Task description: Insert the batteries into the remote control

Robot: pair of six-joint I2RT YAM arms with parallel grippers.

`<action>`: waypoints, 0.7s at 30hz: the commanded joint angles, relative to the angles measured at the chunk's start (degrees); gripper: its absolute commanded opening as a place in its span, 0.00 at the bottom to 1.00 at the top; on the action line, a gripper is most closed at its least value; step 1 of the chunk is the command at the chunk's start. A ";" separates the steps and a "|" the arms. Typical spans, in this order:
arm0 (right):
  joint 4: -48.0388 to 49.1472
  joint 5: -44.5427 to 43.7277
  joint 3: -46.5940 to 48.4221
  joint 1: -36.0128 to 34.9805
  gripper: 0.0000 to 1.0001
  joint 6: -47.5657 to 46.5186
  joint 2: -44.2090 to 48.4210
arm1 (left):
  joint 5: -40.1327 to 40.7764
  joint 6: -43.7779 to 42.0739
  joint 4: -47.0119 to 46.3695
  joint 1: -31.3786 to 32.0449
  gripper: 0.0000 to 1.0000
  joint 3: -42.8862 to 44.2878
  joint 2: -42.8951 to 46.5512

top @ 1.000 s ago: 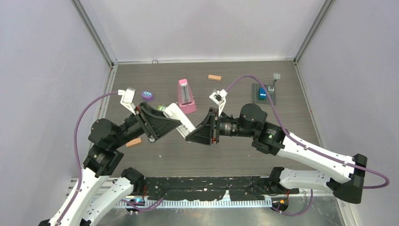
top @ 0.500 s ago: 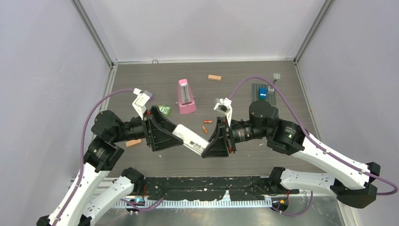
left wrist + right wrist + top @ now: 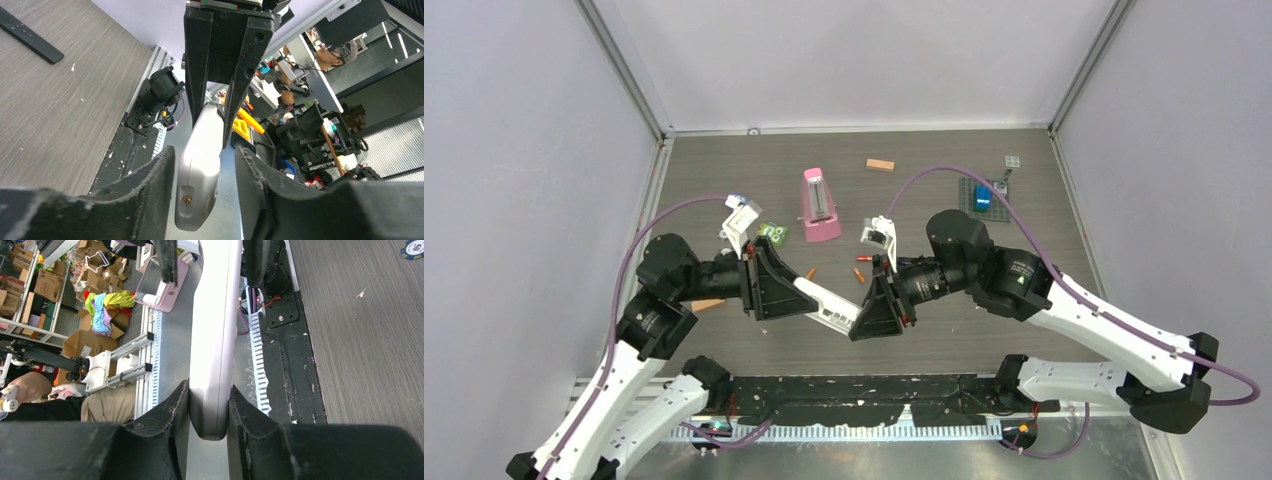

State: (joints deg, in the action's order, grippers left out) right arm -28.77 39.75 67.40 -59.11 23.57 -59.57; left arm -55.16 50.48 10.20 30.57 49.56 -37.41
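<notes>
A long white-grey remote control point(image 3: 829, 307) hangs above the table between the two arms, near the front edge. My right gripper point(image 3: 861, 318) is shut on one end of it, and both pads press its sides point(image 3: 208, 387). My left gripper point(image 3: 802, 290) is open round the other end point(image 3: 204, 150), with a gap showing on one side. The remote's rounded end with a small screw hole point(image 3: 200, 170) sits between those jaws. Three small batteries lie on the table behind the remote: two orange point(image 3: 810, 272) point(image 3: 859, 275) and one red point(image 3: 864, 258).
A pink wedge-shaped object point(image 3: 821, 205) stands mid-table, with a green item point(image 3: 773, 233) to its left. Orange-tan blocks lie at the back point(image 3: 880, 165) and under the left arm point(image 3: 708, 303). A grey plate with a blue brick point(image 3: 982, 197) is at the right. A black remote point(image 3: 27, 34) lies on the table.
Both arms have carried the remote toward the near edge and lower. The left jaws have narrowed round its end. The batteries behind have come into view.
</notes>
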 commanded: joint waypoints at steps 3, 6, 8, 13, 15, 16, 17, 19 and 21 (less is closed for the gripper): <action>1.12 2.13 4.14 0.22 0.08 -1.07 -0.44 | -1.97 -1.46 -0.70 -0.35 0.39 -0.11 -0.95; 1.15 1.93 4.31 0.27 0.08 -0.92 -0.58 | -2.68 -1.90 -0.79 -0.33 0.27 -0.54 -1.03; 1.13 2.00 4.34 0.33 0.08 -0.82 -0.75 | -2.67 -1.96 -0.84 -0.38 0.17 -0.85 -1.03; 1.16 0.89 3.65 0.53 0.24 -0.19 -0.69 | -1.85 -1.79 -1.23 -0.33 0.00 -1.50 -0.60; 1.20 -1.73 2.90 0.90 0.51 0.25 0.15 | 0.30 -1.71 -1.07 -0.38 0.00 -2.37 0.15; 1.36 -3.47 1.75 1.43 0.57 0.60 1.39 | 1.75 -1.66 -1.13 -0.34 0.00 -2.94 0.57; 1.75 -6.71 1.06 1.79 0.69 1.26 2.05 | 3.48 -1.09 -1.48 -0.38 0.00 -3.85 1.00; 1.93 -12.12 -1.25 3.29 0.80 3.04 4.26 | 7.19 0.26 -2.68 -0.33 0.00 -6.38 1.88; 2.00 -19.63 -3.82 4.51 0.85 5.77 6.58 | 13.14 1.45 -2.92 -0.33 0.00 -9.10 2.60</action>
State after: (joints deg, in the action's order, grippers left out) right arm -29.23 33.12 66.54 -56.58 25.39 -57.84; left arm -52.05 49.52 8.86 30.57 44.51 -36.12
